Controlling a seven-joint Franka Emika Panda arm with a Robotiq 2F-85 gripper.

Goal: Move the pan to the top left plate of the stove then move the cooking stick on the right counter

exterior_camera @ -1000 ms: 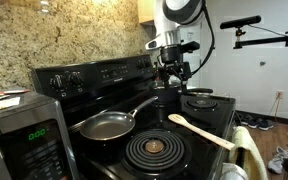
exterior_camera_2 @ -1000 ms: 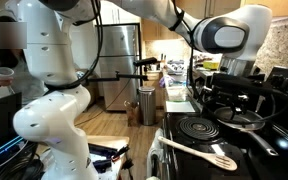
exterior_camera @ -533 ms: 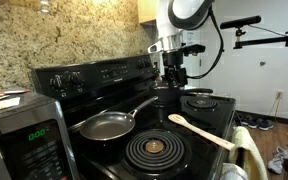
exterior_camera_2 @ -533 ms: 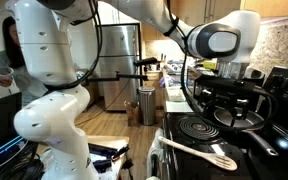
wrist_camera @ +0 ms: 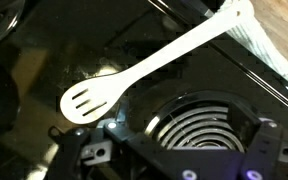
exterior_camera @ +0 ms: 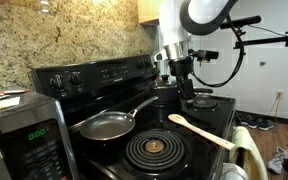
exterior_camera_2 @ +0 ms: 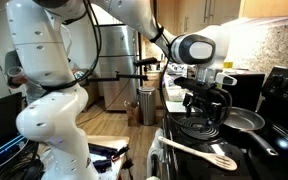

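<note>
The pan (exterior_camera: 106, 125) sits on the stove (exterior_camera: 89, 78) in an exterior view, just beside the large coil burner (exterior_camera: 154, 150), its long dark handle pointing toward my arm. The cooking stick (exterior_camera: 199, 130) lies flat on the black top beyond that burner, apart from the pan. My jaws hang apart near the slotted head of the cooking stick, holding nothing.

In an exterior view the pan (exterior_camera_2: 246, 120) shows behind my jaws and the cooking stick (exterior_camera_2: 199, 152) lies in front, near the stove's edge. The jaws seem to hover just over the coil burner (exterior_camera_2: 187, 128).

In the wrist view the cooking stick (wrist_camera: 154, 65) runs diagonally, slotted head lower left, its handle end reaching a pale cloth (wrist_camera: 269, 45). The coil burner (wrist_camera: 204, 125) lies just below it, between my spread jaws.
</note>
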